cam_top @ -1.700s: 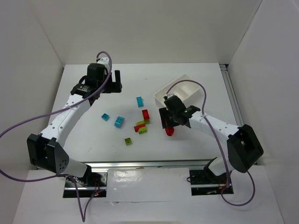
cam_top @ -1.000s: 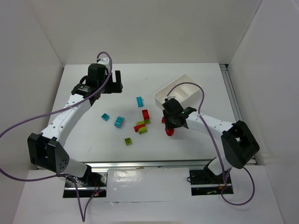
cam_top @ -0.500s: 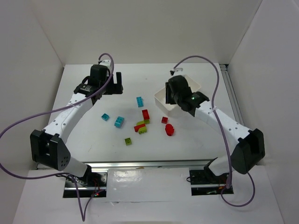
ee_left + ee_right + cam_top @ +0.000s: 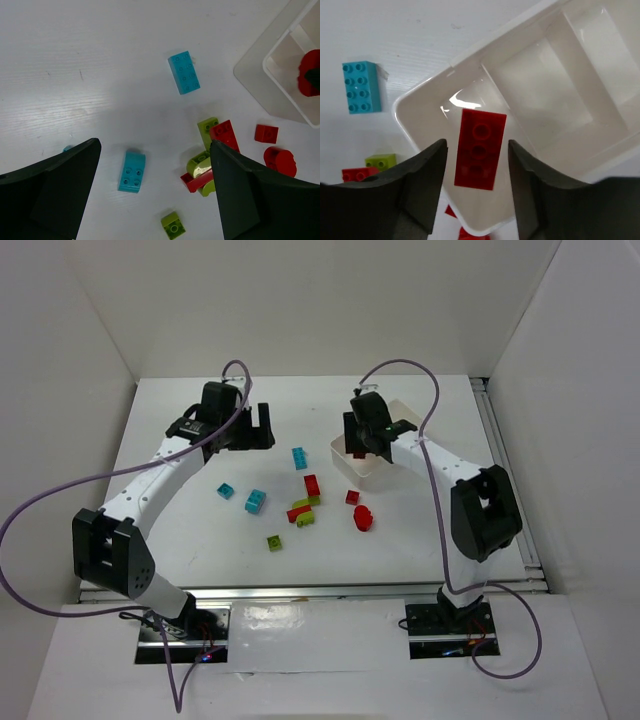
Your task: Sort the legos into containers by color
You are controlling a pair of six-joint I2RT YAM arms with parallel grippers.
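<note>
The white three-compartment tray point(image 4: 405, 412) stands at the back right. My right gripper point(image 4: 360, 443) hovers open over its near-left compartment. In the right wrist view a red brick point(image 4: 480, 148) falls underside up into that compartment of the tray point(image 4: 555, 85), between the fingers point(image 4: 415, 185) and apart from both. My left gripper point(image 4: 262, 427) is open and empty above the table's left middle. Loose bricks lie between the arms: a cyan brick point(image 4: 299, 458), two more cyan bricks point(image 4: 256, 501), a red brick point(image 4: 312, 485), a red and green cluster point(image 4: 303, 510), and a green brick point(image 4: 274, 541).
A small red square brick point(image 4: 352, 497) and a round red piece point(image 4: 363, 518) lie just in front of the tray. The left wrist view shows the long cyan brick point(image 4: 184, 72), a curved cyan brick point(image 4: 132, 171) and the tray's corner point(image 4: 255, 70). White walls enclose the table.
My right gripper rose from beside the round red piece, swung back to the tray with a red brick and opened over its near-left compartment. My left gripper shifted slightly right.
</note>
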